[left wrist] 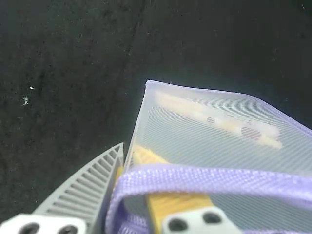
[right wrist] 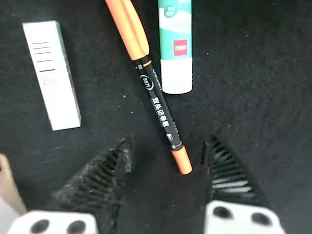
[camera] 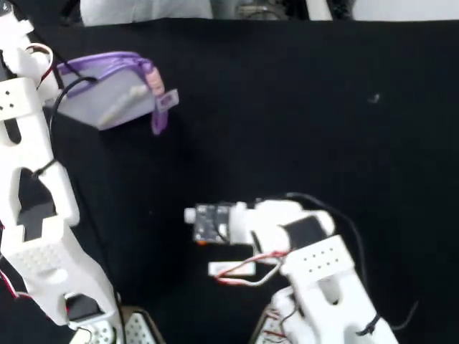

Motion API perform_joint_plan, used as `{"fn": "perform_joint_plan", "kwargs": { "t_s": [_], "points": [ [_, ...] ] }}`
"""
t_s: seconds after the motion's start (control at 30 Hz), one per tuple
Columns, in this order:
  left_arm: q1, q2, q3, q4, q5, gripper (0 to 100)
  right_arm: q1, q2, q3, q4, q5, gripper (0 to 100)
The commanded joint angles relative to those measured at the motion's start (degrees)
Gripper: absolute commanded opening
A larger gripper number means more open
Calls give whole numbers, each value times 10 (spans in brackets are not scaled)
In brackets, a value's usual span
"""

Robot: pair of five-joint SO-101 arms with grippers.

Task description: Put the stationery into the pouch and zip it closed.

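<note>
Two arms are at the black cloth (camera: 323,107). L side first: the left arm (camera: 32,215) runs up the left edge of the high view. The left gripper (left wrist: 129,155) is clamped on the pouch (camera: 115,97) at its purple zip band. Its grey ribbed finger is outside, its yellow-padded one shows thru the wall, and I see no gap btwn them. The pouch is translucent w/ purple trim and sits tilted at the far left of the table. I can't tell if its low corner touches the cloth. One pale long item (left wrist: 214,119) lies inside it. A purple tab (camera: 166,100) sticks out at its right end.

Mid-table, the right arm (camera: 315,265) is well apart from the pouch. The right gripper (right wrist: 168,148) is spread wide w/ nothing in it, jaws either side of the orange tip of an orange-and-black pen (right wrist: 156,102) on the cloth. A white-and-teal glue stick (right wrist: 175,53) lies just beside the pen. A white box (right wrist: 51,75) lies apart on the pen's other side.
</note>
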Motion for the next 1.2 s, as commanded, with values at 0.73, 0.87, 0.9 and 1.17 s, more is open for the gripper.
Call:
{"fn": "perform_joint_plan", "kwargs": {
  "t_s": [0.73,0.87,0.9,1.17],
  "points": [
    [-15,26,-2,-2,-10,27,106,444,-167,-142,127,179],
    [-15,26,-1,-2,-10,27,106,504,-205,-142,154,90],
    [-15,26,-1,-2,-10,27,106,519,-215,-142,154,82],
    [-15,26,-1,-2,-9,27,105,558,-255,-109,155,18]
  ]
}}
